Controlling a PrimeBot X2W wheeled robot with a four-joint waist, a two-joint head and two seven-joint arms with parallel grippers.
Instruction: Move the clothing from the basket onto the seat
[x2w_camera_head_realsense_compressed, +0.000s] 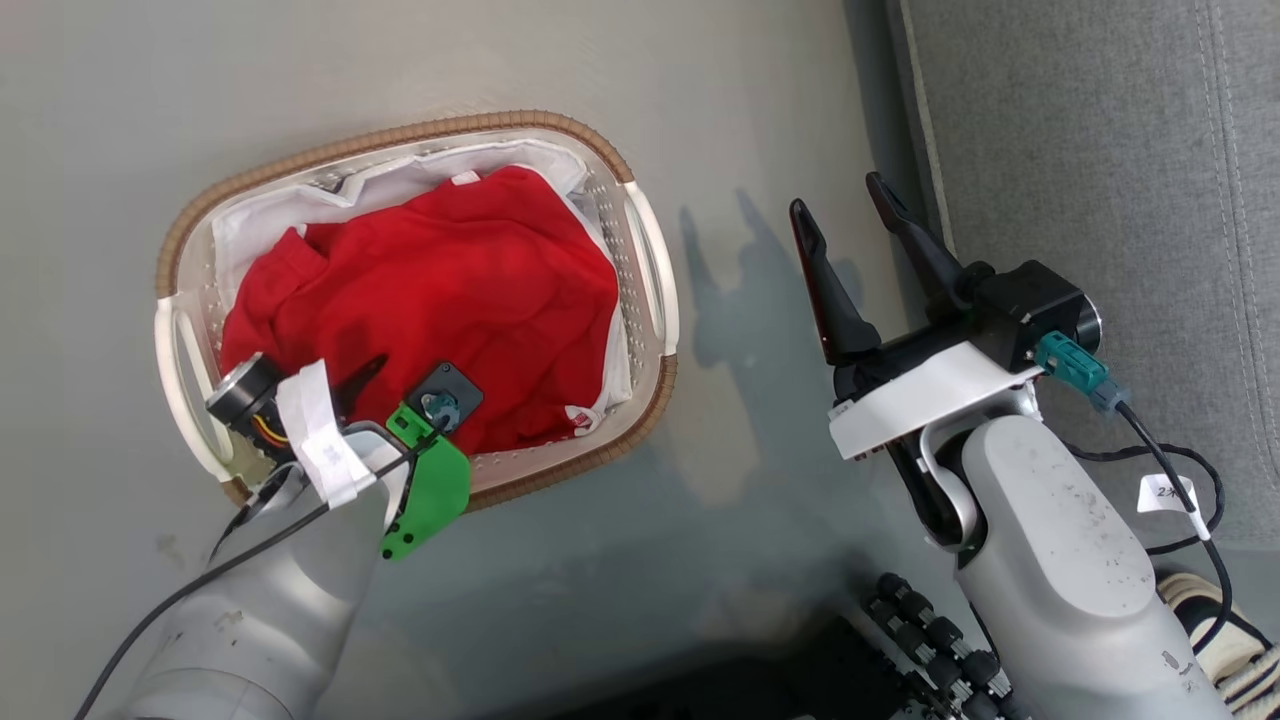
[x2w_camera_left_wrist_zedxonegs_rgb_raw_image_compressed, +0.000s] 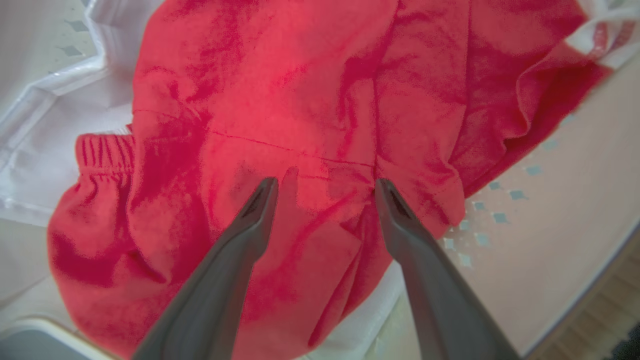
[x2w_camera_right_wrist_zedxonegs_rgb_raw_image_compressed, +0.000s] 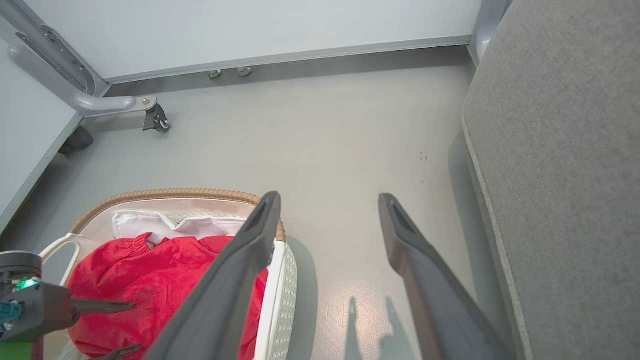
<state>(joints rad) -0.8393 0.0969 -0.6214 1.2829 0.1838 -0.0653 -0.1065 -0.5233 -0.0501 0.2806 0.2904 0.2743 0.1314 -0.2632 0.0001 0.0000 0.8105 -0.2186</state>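
Red clothing (x2w_camera_head_realsense_compressed: 430, 290) fills our basket (x2w_camera_head_realsense_compressed: 655, 270), upper left.
Left gripper (x2w_camera_left_wrist_zedxonegs_rgb_raw_image_compressed: 326, 184) gapes over it and may snag the white liner (x2w_camera_head_realsense_compressed: 255, 230) too; right gripper (x2w_camera_head_realsense_compressed: 840, 197) gapes, empty.

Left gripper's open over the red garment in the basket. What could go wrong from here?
1. The left gripper hangs open above the clothing, with the white liner close beside the fold; a deep pinch might catch the liner and drag the basket.
2. The clothing lies bunched, so a grip on one fold might leave part trailing over the rim toward the seat.
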